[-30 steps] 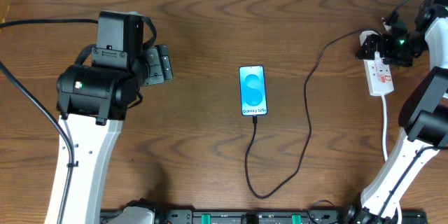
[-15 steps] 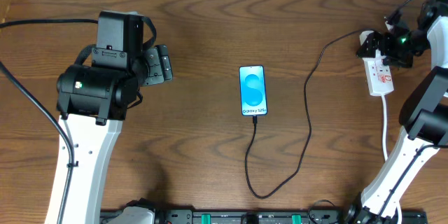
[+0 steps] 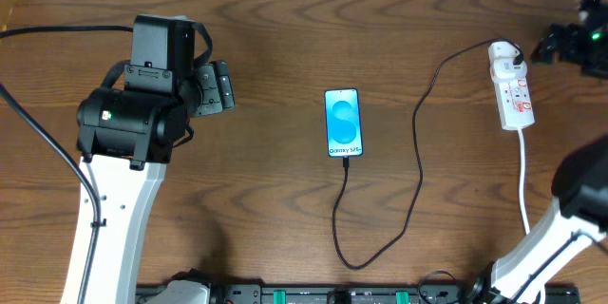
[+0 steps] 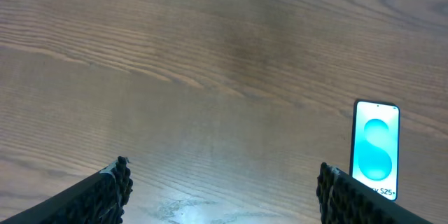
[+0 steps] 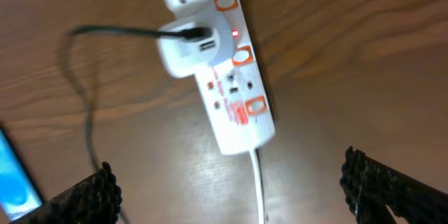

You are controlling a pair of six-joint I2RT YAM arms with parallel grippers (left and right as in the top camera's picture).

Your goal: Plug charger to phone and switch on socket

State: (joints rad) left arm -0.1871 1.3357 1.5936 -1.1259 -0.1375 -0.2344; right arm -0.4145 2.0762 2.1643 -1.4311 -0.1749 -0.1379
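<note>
Step in hand: switching on the socket, judged to be at or just past completion.

Findings:
- The phone (image 3: 343, 123) lies flat at mid-desk with its screen lit. The black charger cable (image 3: 419, 152) meets its near edge, so the plug tip looks seated, though the joint is too small to confirm.
- The cable loops toward the robot, then runs up and across to the white plug head (image 5: 183, 45), which sits in the power strip (image 3: 514, 93) at the right of the desk (image 3: 285, 38).
- In the right wrist view a small red lamp (image 5: 236, 33) glows on the strip just beside the plug head. I take this to mean that outlet is live. The red-outlined rocker switches (image 5: 242, 56) are too blurred to read by position.
- The right hand (image 5: 227, 164) hangs above the strip, fingers wide apart, touching nothing.
- The left hand (image 3: 220, 87) rests well left of the phone, fingers likewise apart and empty.

Next move: if the lamp does mean power, only clearing the right arm away from the strip and cable remains. If not, one fingertip must press the rocker nearest the plug head, squarely, without shifting the light strip or tugging the cable
</note>
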